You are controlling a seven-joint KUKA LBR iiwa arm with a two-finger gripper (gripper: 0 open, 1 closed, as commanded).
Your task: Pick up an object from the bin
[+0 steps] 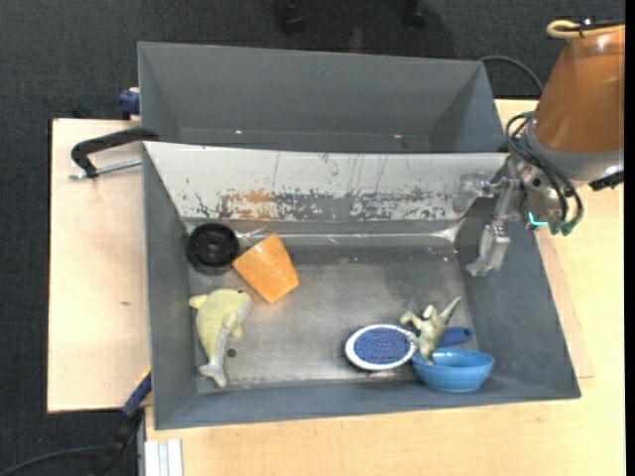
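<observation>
End effector [486,249] hangs near grey metal bin's [167,296] right wall; can't tell if open or closed. Nearest things: pale toy figure [432,327] touching blue plastic bowl [454,370], front right. A grab could snag both.

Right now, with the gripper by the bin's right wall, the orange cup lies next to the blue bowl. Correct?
No. The camera view shows the orange cup lying next to the black round cap at the left rear, far from the blue bowl at front right. The gripper is by the right wall.
</observation>
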